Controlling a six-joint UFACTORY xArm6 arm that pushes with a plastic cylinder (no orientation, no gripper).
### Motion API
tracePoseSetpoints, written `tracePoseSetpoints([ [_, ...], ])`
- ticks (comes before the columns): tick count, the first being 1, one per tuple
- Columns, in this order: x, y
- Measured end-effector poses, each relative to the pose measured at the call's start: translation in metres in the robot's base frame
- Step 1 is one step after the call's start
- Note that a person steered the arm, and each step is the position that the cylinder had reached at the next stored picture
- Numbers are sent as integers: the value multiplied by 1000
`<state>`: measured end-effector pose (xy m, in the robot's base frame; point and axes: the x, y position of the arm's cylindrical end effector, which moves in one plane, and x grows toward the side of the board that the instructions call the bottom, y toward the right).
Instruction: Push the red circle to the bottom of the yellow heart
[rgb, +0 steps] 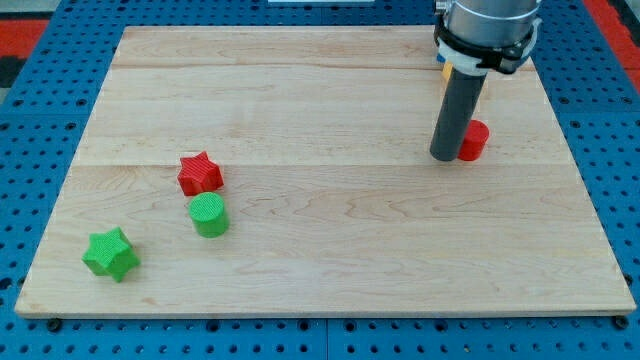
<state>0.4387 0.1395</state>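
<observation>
The red circle (475, 140) lies at the view's right side of the wooden board, partly hidden behind my rod. My tip (444, 157) rests on the board right at the red circle's left edge, touching or nearly touching it. The yellow heart (447, 72) shows only as a small yellow sliver behind the arm near the view's top right, just above the red circle; its shape cannot be made out. A bit of blue shows beside it.
A red star (200, 173), a green circle (209, 215) and a green star (110, 254) sit at the view's lower left. The wooden board (320, 270) lies on a blue pegboard surround.
</observation>
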Motion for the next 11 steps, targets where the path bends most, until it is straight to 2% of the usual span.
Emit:
tracePoseSetpoints([
  [1,11,5],
  [2,3,18],
  [3,-25,18],
  [4,-35,18],
  [6,12,26],
  [9,-59,26],
  [11,-65,23],
])
